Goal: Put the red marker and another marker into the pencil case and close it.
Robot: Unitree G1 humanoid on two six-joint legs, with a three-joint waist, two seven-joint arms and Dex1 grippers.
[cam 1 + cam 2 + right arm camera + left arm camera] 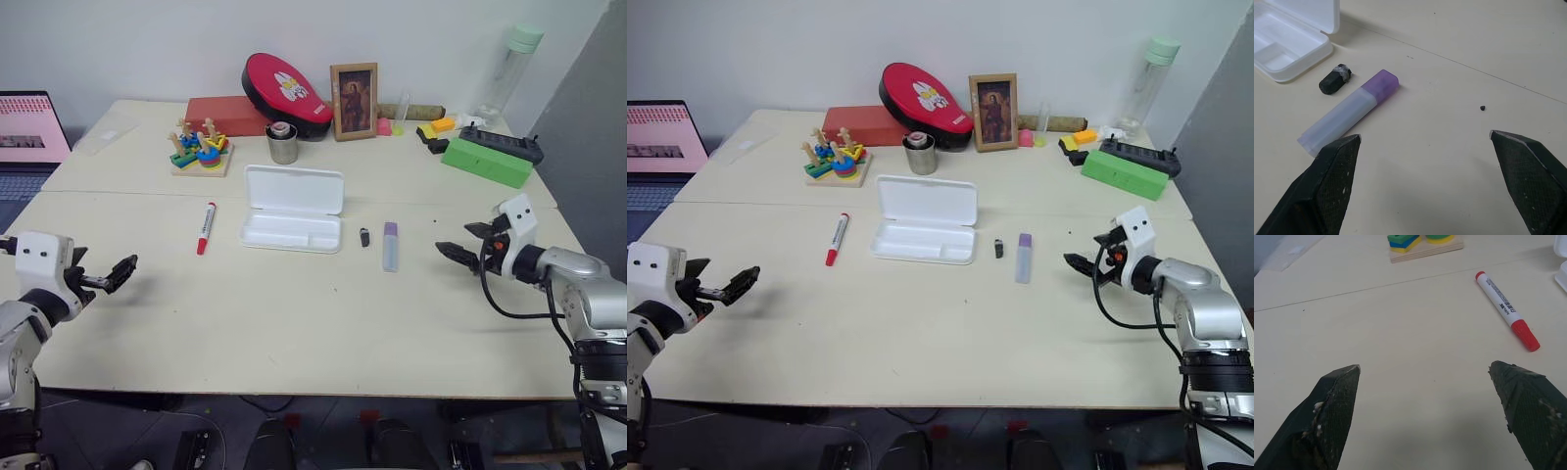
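Red marker (1507,309) — barrel print legible close-up

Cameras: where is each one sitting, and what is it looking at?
Left and right eye views: on the head, looking down over the table; both arms show, left gripper and right gripper open.
Left wrist view: behind the left gripper's fingers, facing the red marker.
Right wrist view: behind the right gripper's fingers, facing the purple marker.
Shared: the open pencil case shows in the eye views and the right wrist view.

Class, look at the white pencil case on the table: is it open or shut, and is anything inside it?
Open and empty: the pencil case has its lid raised behind bare white compartments.
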